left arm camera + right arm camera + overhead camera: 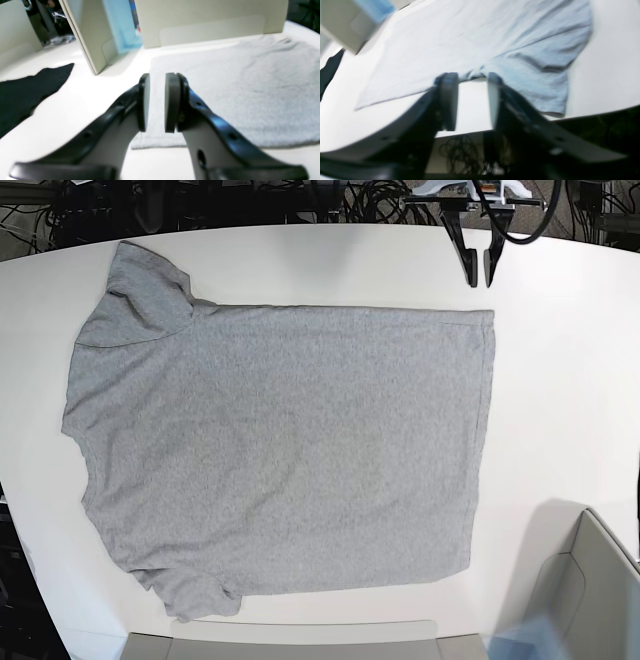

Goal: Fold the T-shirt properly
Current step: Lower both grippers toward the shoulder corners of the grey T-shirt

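Observation:
The light grey T-shirt (290,450) lies flat on the white table (560,380), plain side up, collar to the left and hem to the right. No lettering shows. My left gripper (479,280) hovers just beyond the far hem corner, its jaws a little apart and empty. In the left wrist view the left gripper (157,102) is above the hem edge of the T-shirt (237,87). My right gripper (472,100) is open and empty above the table's edge, near the armpit of a sleeve (535,82). It is out of the base view.
A beige box (590,590) with something blue inside stands at the near right corner, and another beige box (290,645) at the near edge. A black cloth (25,95) lies on the table beyond the box (87,37). Cables hang below the table edge (460,152).

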Controlling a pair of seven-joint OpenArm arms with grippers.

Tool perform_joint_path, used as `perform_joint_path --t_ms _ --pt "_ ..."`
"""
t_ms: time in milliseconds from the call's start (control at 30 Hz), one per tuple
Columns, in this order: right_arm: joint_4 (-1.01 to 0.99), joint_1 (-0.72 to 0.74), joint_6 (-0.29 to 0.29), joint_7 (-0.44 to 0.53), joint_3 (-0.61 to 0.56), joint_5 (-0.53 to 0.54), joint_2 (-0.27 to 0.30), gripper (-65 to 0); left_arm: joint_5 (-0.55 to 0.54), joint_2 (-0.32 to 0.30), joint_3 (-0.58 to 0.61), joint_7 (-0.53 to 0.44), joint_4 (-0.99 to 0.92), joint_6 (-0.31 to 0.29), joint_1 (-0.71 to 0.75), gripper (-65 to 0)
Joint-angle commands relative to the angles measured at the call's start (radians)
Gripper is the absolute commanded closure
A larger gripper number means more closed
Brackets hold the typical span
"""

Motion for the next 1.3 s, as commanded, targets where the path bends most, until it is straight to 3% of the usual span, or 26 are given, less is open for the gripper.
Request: perform_joint_path --t_ms 0,133,300,433,567,800,933,1100,1267 --pt "0.019 -0.018 0.007 0.003 0.025 0.021 -0.002 -24.8 0.001 -0.002 0.0 0.002 0.029 0.002 0.01 -15.3" --pt "0.018 0.021 0.007 -0.124 0.111 0.128 -0.001 -25.7 0.001 -0.007 0.0 0.075 0.04 0.002 -0.012 -15.6" --pt "0.018 0.125 0.01 -0.393 0.223 0.223 0.01 -25.7 0.001 -0.007 0.0 0.131 0.038 0.002 -0.041 -15.6" --pt "-0.022 0.248 0.124 -0.559 0.286 0.309 -0.006 -25.6 0.001 -0.008 0.002 0.171 0.04 0.002 -0.066 -15.6" --pt "-0.114 0.377 0.231 -0.715 0.395 0.344 -0.084 -25.6 0.001 -0.008 0.002 0.195 0.043 0.002 -0.082 -15.6" --pt "-0.206 0.56 0.415 -0.984 0.63 0.242 -0.231 -25.5 0.001 -0.008 0.002 0.198 0.043 0.002 -0.101 -15.6" --pt "-0.229 0.665 0.509 -1.113 0.767 0.123 -0.3 -25.5 0.001 -0.008 0.002 0.241 0.043 0.002 -0.115 -15.6" --pt "-0.231 0.782 0.67 -1.226 0.883 -0.068 -0.383 -25.4 0.001 -0.008 0.002 0.263 0.044 0.002 -0.125 -15.6" --pt "-0.311 0.922 0.691 -1.234 0.983 -0.305 -0.449 -25.4 0.001 -0.008 0.002 0.263 0.044 0.002 -0.125 -15.6"
